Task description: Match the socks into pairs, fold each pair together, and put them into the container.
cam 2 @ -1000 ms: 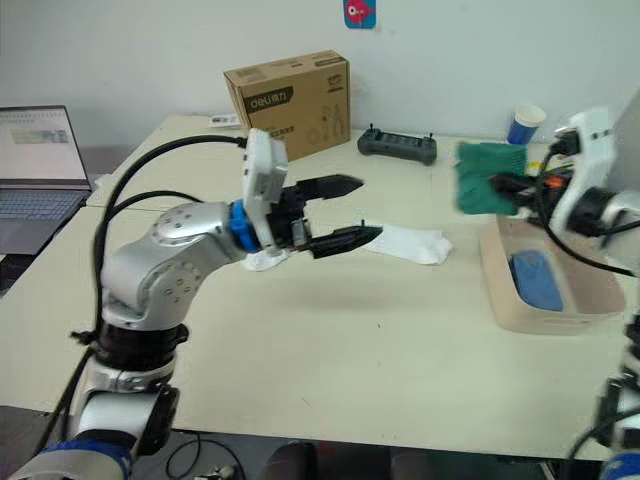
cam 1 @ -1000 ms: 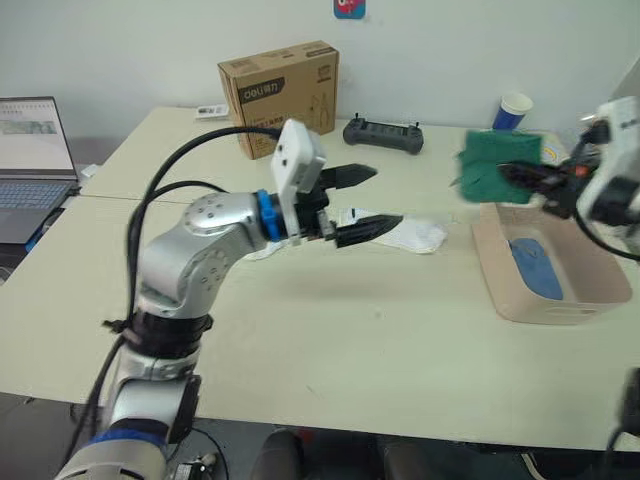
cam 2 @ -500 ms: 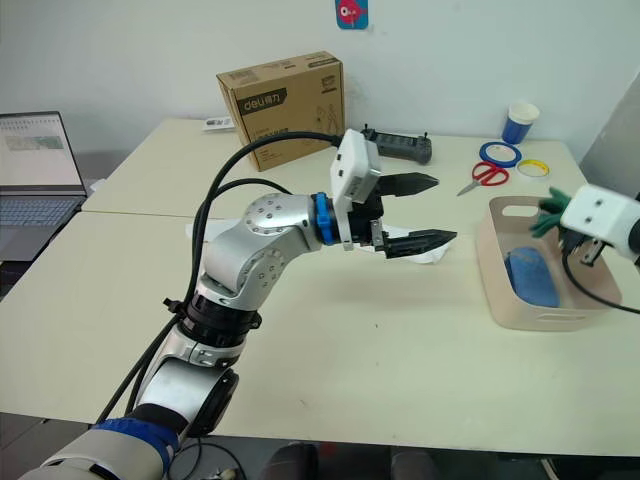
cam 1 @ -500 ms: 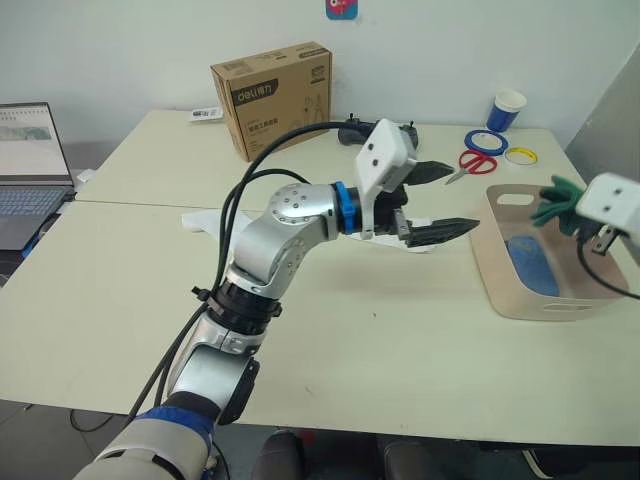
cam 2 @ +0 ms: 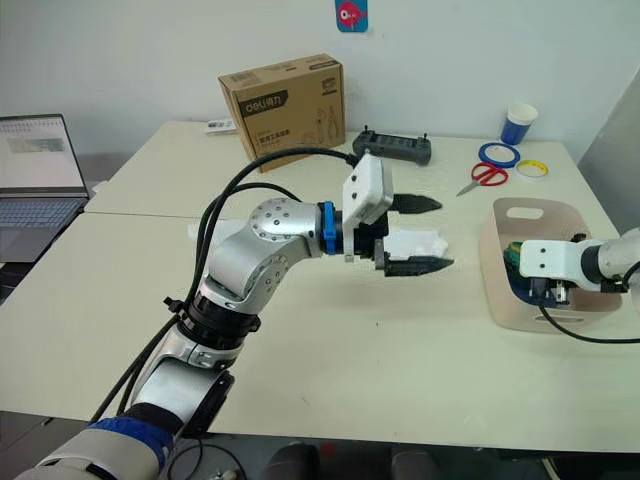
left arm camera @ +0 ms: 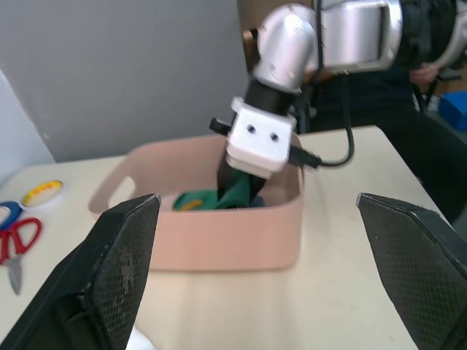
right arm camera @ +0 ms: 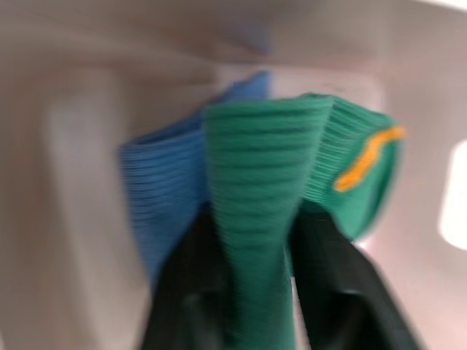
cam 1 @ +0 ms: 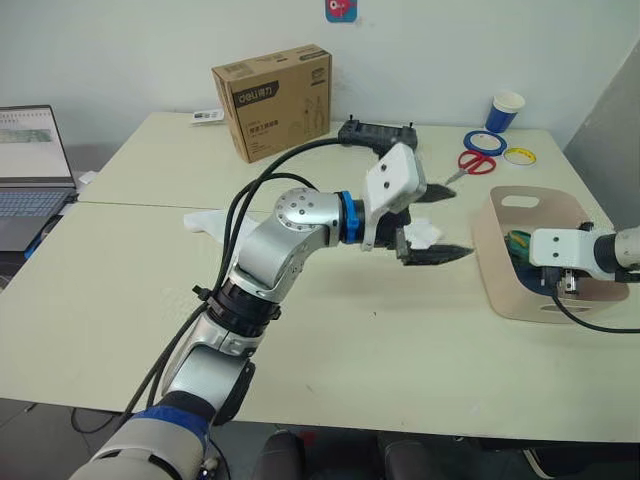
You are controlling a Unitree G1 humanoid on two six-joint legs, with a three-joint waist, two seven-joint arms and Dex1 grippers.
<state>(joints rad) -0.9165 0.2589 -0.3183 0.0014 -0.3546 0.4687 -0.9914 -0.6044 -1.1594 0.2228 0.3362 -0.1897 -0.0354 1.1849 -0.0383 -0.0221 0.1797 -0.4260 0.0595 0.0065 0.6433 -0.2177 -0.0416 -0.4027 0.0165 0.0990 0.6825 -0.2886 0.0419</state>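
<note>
My right gripper (right arm camera: 252,292) is down inside the pink tub (cam 1: 520,300), fingers clamped on the folded green socks (right arm camera: 292,168), which lie against the blue socks (right arm camera: 164,189) there. My left gripper (cam 1: 440,220) hovers with fingers spread wide above a white sock (cam 2: 420,242) on the table (cam 1: 400,340).

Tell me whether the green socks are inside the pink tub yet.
Inside, but not released: the right gripper is shut on the green socks, lowered within the pink tub beside the blue socks.
</note>
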